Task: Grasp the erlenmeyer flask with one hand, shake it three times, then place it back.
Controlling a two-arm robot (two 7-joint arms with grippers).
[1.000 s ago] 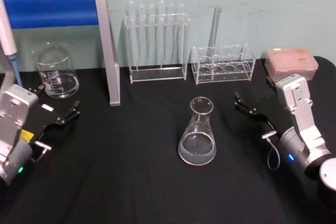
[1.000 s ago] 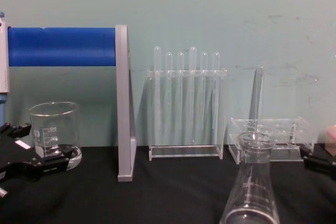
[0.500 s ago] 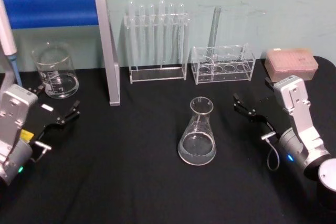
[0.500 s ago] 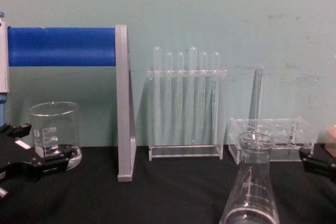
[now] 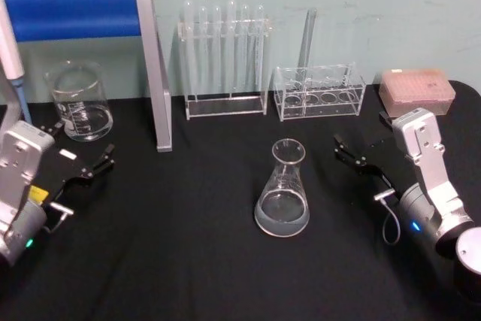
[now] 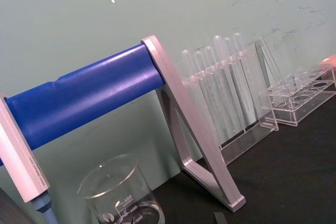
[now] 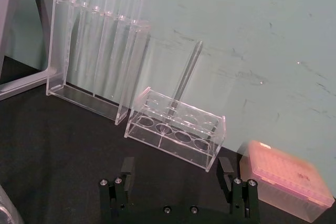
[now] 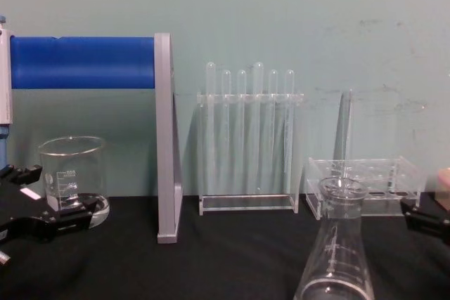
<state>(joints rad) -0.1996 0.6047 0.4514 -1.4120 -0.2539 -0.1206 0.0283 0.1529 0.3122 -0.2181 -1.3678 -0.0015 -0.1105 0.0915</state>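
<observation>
Nothing moved; right pincer point(image 5: 359, 157) gapes beside erlenmeyer flask point(image 5: 283, 189).

Erlenmeyer flask point(image 5: 282, 189) clear glossy glass; table point(image 5: 188, 261) matt black cloth; rack point(image 5: 224, 62) clear plastic

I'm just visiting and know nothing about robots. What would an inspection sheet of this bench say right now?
Surface: black cloth, flat, no spills seen.
Job's things: flask upright mid-table, ungrasped, apart from both grippers.
Clutter: beaker back left; blue-barred stand; tube rack; low rack with one tube; pink box back right.
Grippers: right gripper open, to the flask's right; left gripper open, near the beaker.
Cables: short loop on the right arm.
Surroundings: pale green wall; nothing else seen.
</observation>
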